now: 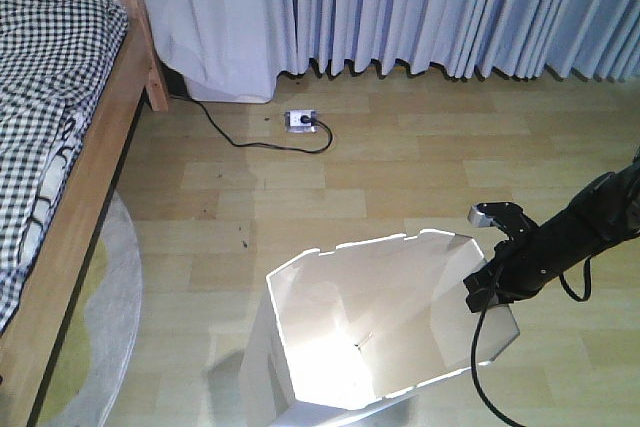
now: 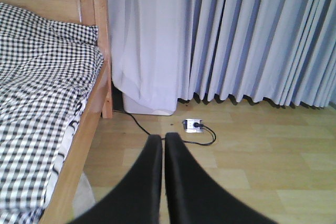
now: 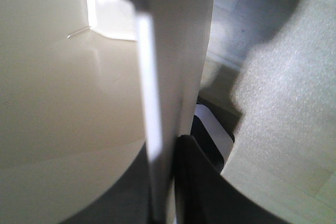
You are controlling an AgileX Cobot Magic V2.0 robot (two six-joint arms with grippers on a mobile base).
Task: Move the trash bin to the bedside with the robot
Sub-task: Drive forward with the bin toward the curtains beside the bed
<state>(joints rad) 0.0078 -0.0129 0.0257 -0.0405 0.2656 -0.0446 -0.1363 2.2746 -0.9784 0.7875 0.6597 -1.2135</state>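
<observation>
Wood floor (image 1: pixel 400 182) and a rug (image 1: pixel 120 287) edge separate the trash bin (image 1: pixel 375 332), lower centre, from the bedside (image 1: pixel 85 177) at left. Its right rim is clamped by the right gripper (image 1: pixel 492 285); the left gripper (image 2: pixel 163 153) is pressed together, empty.

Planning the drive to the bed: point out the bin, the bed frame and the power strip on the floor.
bin (image 1: pixel 350 312): front view, on its cream inner wall.
bed frame (image 1: pixel 95 167): front view, on the wooden side rail.
power strip (image 1: pixel 301 120): front view, on its white body.
</observation>
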